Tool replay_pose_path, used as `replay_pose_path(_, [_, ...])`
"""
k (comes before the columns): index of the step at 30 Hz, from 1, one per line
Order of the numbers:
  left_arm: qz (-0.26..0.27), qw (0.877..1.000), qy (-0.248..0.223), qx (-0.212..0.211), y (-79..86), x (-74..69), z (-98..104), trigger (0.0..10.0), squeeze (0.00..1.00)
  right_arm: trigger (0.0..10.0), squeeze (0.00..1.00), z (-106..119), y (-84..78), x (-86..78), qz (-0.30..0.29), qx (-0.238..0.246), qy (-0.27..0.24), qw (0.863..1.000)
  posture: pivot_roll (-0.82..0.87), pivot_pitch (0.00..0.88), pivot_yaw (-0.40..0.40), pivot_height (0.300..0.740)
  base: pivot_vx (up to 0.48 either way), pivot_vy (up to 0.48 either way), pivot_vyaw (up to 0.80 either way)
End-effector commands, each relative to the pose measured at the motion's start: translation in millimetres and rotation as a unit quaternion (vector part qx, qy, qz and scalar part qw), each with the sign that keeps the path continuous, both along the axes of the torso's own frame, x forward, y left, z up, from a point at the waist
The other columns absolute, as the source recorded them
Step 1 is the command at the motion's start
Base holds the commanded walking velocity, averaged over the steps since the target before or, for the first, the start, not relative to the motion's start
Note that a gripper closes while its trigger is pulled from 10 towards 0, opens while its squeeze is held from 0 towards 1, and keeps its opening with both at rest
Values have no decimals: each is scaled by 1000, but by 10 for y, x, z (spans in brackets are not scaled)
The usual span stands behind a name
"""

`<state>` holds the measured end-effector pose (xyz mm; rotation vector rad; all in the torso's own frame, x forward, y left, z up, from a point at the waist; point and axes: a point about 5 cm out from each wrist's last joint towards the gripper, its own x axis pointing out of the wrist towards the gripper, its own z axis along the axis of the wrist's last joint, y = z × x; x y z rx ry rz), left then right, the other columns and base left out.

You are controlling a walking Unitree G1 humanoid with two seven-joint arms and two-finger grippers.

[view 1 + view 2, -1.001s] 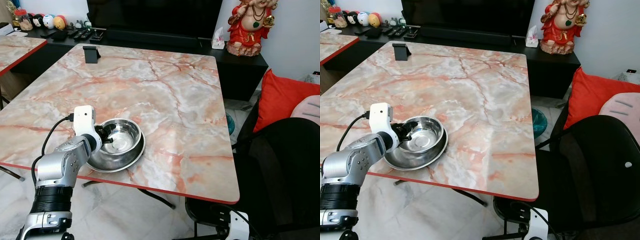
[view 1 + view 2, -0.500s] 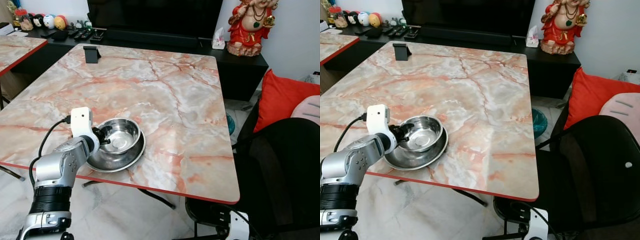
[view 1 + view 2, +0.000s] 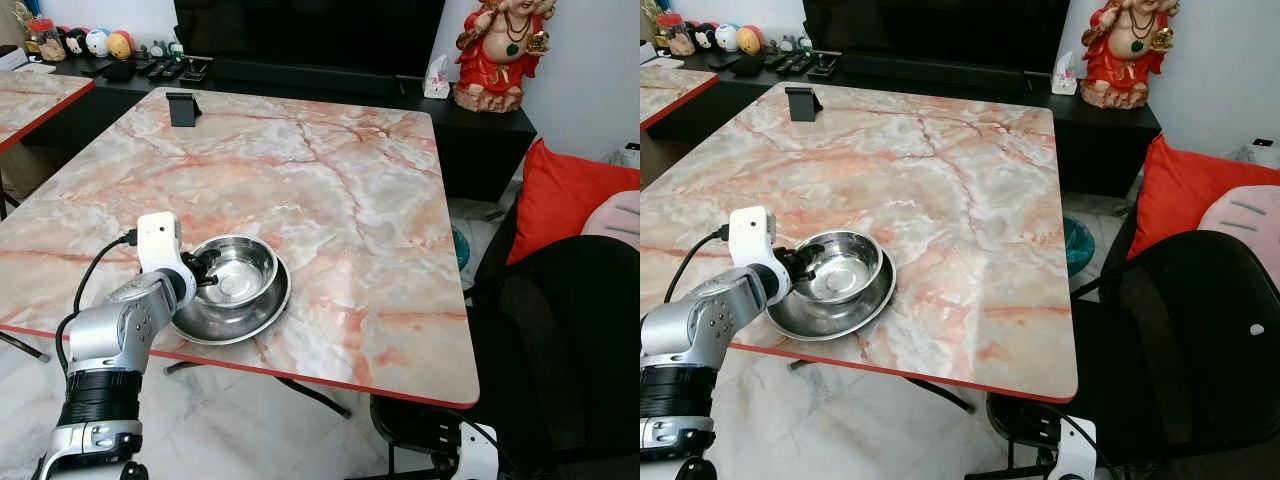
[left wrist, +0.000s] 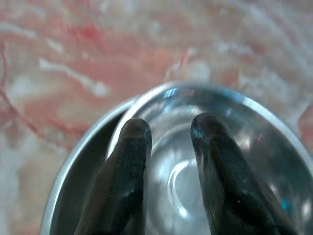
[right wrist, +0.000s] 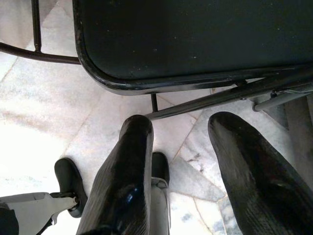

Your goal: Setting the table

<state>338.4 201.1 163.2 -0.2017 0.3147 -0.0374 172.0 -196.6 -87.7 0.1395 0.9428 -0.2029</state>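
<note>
**Bowl being handled at the middle of the near edge of the table**

A steel bowl [image 3: 237, 275] is being held inside a wider steel plate [image 3: 232, 312], both sitting on the marble table [image 3: 330, 190] close to its near edge. The left gripper [image 3: 205, 272] is being kept at the bowl's left rim. In the left wrist view both black fingers [image 4: 124, 166] are being seen over the bowl's rim with a gap between them; whether the rim is being pinched or merely straddled cannot be told from these pictures.

The right gripper [image 5: 178, 166] is hanging idle and released, nothing between its fingers, pointing down at the floor tiles under the black chair [image 3: 1200, 330].

Progress, as a judgement: the task is being read as early. One bowl-and-plate set is being placed at one seat. No cutlery, cups or other place settings are being seen on the table; a small black stand [image 3: 182, 108] is sitting at the far left corner. The remaining settings are being taken as still to do.
</note>
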Motion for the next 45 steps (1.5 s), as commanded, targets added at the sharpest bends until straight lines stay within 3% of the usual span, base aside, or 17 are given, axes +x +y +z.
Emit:
replay_pose_path(1, [-14,999,-50,-3,-53,32,191,10000,0,10000,0,3,-26,0,-6,-1,1,1000,65,0,-51,740,0,0,0])
replay_pose_path(8, [-61,992,-114,-11,-161,-7,285,10000,0,10000,0,2,-26,-3,-8,-4,0,1000,65,0,-49,740,0,0,0])
replay_pose_path(11, [-78,974,-192,88,-272,-111,229,10000,0,10000,0,5,-35,-3,-15,-13,-2,1000,69,0,-48,740,0,0,0])
replay_pose_path(14, [-81,965,-207,137,-344,-177,104,10000,0,10000,0,6,-34,-4,-22,-12,-5,1000,66,0,-47,740,0,0,0])
replay_pose_path(16, [-80,952,-236,176,-421,-235,42,10000,0,10000,0,3,-32,-11,-27,-11,-6,1000,61,0,-46,740,0,0,0])
replay_pose_path(20, [-63,948,-274,150,-512,-291,44,10000,0,10000,0,-1,-29,-19,-30,-11,-5,999,57,0,-44,740,0,0,0])
replay_pose_path(29, [-29,946,-294,132,-445,-269,39,10000,0,10000,0,-8,-21,-32,-32,-11,-3,999,56,0,-40,740,0,67,0])
replay_pose_path(45, [-33,940,-317,123,-492,-230,82,10000,0,10000,0,-19,3,-47,-29,-8,2,1000,55,0,-31,740,0,331,0])
